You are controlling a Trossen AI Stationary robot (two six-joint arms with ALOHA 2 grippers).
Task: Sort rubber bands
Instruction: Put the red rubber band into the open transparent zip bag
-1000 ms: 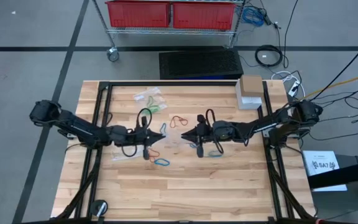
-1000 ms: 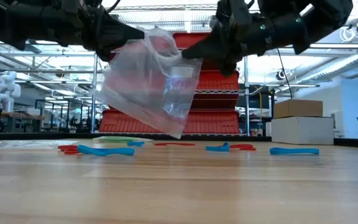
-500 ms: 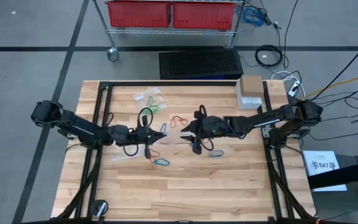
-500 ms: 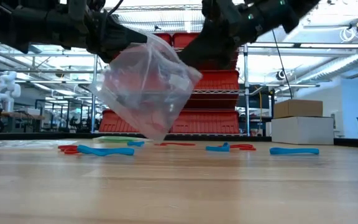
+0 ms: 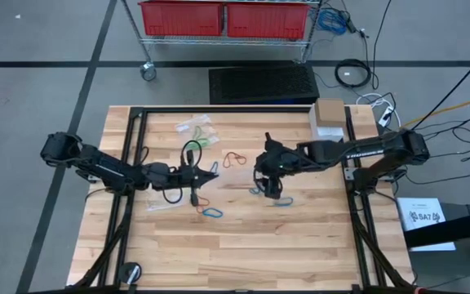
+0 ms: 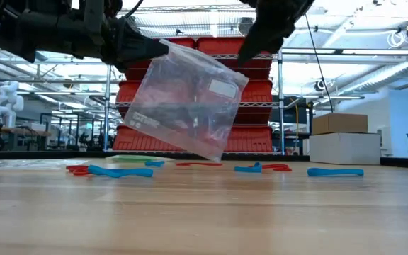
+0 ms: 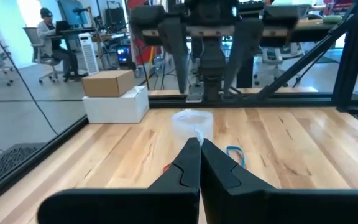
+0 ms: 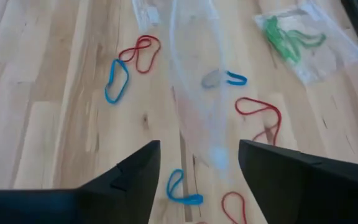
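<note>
My left hand (image 5: 212, 172) is pinched tight on the top edge of a clear bag (image 6: 188, 101), which hangs tilted above the worktop (image 5: 243, 245); the low view shows it clear of the wood. My right hand (image 5: 266, 178) stands just beside the bag with its fingers (image 8: 129, 180) spread wide and nothing between them; in its wrist view the bag sits in the gap ahead, untouched. The bands lie loose on the worktop around both hands: a red band (image 5: 234, 158) near the middle, a blue band (image 5: 211, 213) just below the left hand, and another blue band (image 5: 281, 201) under the right hand. The right wrist view adds a red loop (image 8: 143, 51) touching a blue loop (image 8: 115, 81), a small blue piece (image 8: 235, 78) seen through the bag, and a further red loop (image 8: 260, 112). Farther back lies a second bag (image 5: 194, 126) flat on the wood with green bands (image 8: 288, 36) inside. Two stacked boxes (image 5: 330, 120) sit at the worktop's far right corner. I cannot tell whether the hanging bag holds any bands.
</note>
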